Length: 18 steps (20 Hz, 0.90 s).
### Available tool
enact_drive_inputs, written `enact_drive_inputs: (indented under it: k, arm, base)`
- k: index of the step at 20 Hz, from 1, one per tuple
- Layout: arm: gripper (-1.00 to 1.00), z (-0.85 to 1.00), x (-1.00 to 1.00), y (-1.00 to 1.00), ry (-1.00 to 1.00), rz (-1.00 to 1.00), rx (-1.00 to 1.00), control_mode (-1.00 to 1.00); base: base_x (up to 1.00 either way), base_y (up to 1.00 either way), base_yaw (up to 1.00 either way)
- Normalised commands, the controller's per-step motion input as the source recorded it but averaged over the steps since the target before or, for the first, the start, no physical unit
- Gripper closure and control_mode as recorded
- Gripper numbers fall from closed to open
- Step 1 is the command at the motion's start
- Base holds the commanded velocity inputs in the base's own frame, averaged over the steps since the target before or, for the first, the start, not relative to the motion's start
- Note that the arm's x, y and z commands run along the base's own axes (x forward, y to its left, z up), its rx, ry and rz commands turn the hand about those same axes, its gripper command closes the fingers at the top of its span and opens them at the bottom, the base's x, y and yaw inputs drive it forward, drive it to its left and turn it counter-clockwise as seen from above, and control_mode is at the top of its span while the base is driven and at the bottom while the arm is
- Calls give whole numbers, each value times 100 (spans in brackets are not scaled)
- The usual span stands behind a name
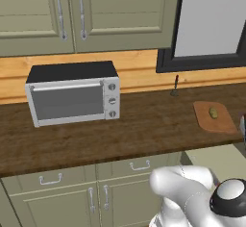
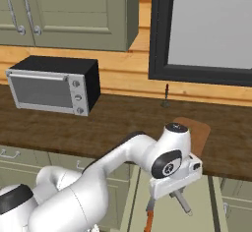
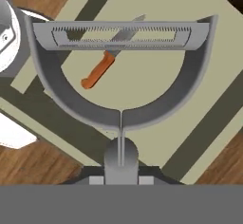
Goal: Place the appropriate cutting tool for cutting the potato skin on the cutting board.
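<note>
Grey metal fills the hand view: the peeler sits close to the lens, its stem pinched at the bottom edge and its forked head spreading up to a serrated blade bar across the top. The gripper is clamped on that stem, the fingertips mostly cut off by the lower edge. Beyond the peeler, an orange-handled knife lies on a pale surface crossed by dark bands; its blade is partly hidden behind the blade bar.

From the right base view, the gripper hangs in front of the table, below its edge, and a slim grey piece of the peeler sticks out beneath the hand. The orange knife handle shows below, cut off by the frame's bottom. The arm's wrist covers much of the board, so nothing on it can be made out there.

In the left base view the board lies at the table's right end, with the potato on it, a tiny olive lump. A toaster oven stands well to the left. By the wall, a small dark upright thing is too small to identify.
</note>
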Motion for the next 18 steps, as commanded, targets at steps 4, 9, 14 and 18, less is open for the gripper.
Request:
enact_drive_inputs:
  k: [4,9,14,18]
  arm:
    - [100,20,45,-51,-15,4,8,-100]
    - [100,0,58,-46,-13,4,8,-100]
    - [100,12,98,-4,0,1,7,-100]
    - [100,-1,100,-6,8,0,2,-100]
  base:
    - [0,0,0]
    - [0,0,0]
    - [0,0,0]
    - [0,0,0]
